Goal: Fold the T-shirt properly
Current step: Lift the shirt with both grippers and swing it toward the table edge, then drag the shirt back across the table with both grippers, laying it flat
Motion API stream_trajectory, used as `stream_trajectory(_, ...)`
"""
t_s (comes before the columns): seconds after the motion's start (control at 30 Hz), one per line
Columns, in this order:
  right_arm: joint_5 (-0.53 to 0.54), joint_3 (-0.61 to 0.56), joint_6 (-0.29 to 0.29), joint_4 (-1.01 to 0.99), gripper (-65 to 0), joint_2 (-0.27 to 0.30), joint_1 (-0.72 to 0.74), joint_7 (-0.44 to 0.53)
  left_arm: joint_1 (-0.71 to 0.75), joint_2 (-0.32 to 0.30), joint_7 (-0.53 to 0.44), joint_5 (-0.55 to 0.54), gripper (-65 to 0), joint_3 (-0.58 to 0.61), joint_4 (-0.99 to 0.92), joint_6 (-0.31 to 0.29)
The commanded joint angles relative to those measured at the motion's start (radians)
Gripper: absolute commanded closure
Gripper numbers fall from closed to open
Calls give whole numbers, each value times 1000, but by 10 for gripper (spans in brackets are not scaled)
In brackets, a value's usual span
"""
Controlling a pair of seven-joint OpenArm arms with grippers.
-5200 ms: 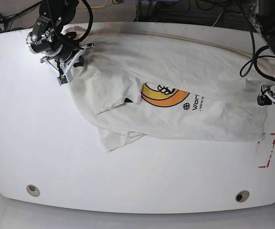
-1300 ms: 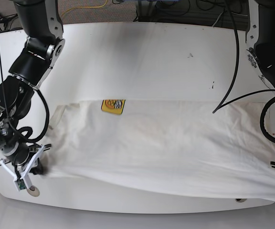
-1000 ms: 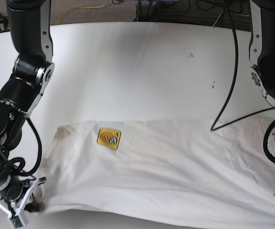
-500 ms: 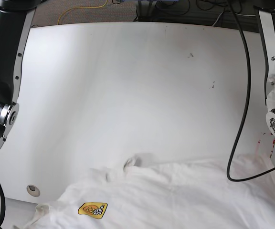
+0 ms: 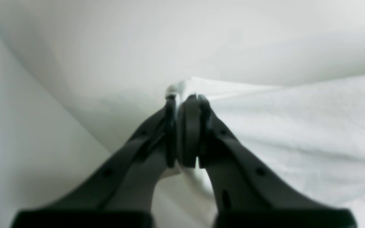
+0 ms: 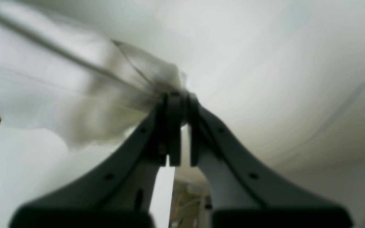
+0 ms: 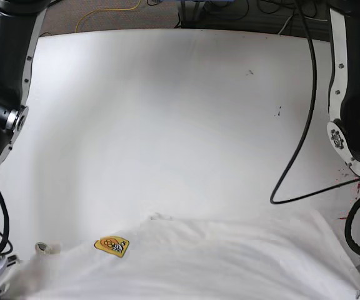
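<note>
A broad white table [image 7: 167, 112] fills the base view, its far and middle surface bare apart from a few small dark specks. The T-shirt [image 7: 217, 262], off-white and wrinkled, stretches across the near edge of the table from side to side, its upper hem lying in a loose line. Black arm links and looping cables [image 7: 299, 144] rise along both sides of the base view. The left gripper [image 5: 184, 126], seen from its wrist camera, is pinched tight on a corner of the T-shirt [image 5: 296, 126]. The right gripper [image 6: 177, 126] likewise clamps a bunched, blurred fold of cloth [image 6: 74, 104]. A small yellow-orange patch [image 7: 111, 245] shows on the shirt toward the base view's left.
</note>
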Motion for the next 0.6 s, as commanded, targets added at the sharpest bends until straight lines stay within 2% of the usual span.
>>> stream_trajectory(0.0, -1, 40, -2, 62, 0, 9, -39, 25, 29, -18, -45, 1, 0, -6, 73, 9)
stream_trajectory(0.27, -1, 167, -2, 217, 0, 3, -359, 25, 303, -18, -28, 0, 0, -35, 220, 6)
stream_trajectory(0.4, -1, 227, -2, 234, 0, -43, -485, 25, 418, -17, -10, -2, 0, -84, 236, 3)
stream_trajectory(0.57, -3, 305, -2, 237, 0, -106, -655, 26, 601, -15, -7, -2, 0, -156, 239, -72)
